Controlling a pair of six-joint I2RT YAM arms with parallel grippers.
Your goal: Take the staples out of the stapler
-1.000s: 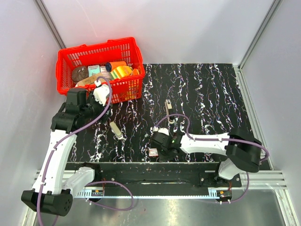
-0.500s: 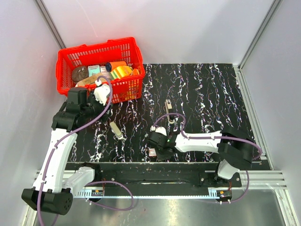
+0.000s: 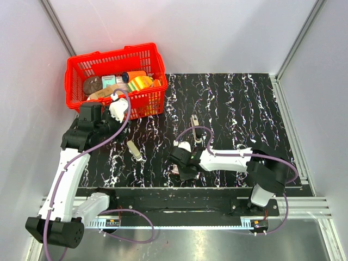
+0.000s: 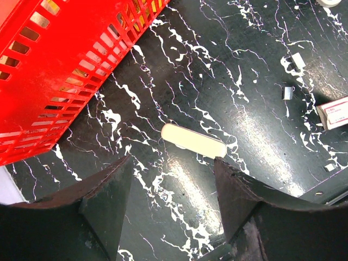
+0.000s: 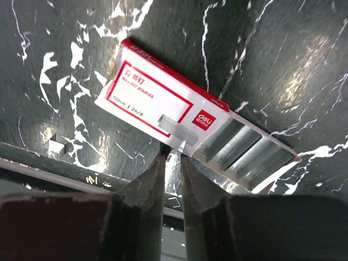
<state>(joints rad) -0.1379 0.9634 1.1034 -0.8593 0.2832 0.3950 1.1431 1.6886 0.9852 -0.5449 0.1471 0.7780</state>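
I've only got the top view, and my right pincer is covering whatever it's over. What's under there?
Observer: A white-and-red staple box, its tray slid out with staples in it.
Operator: Is the right pincer holding anything?
Observer: The right pincer is nearly shut on the end of a loose strip, which sits over the box.
Operator: And the left pincer, open or shut?
Observer: The left pincer is open and empty, above the mat beside the basket.
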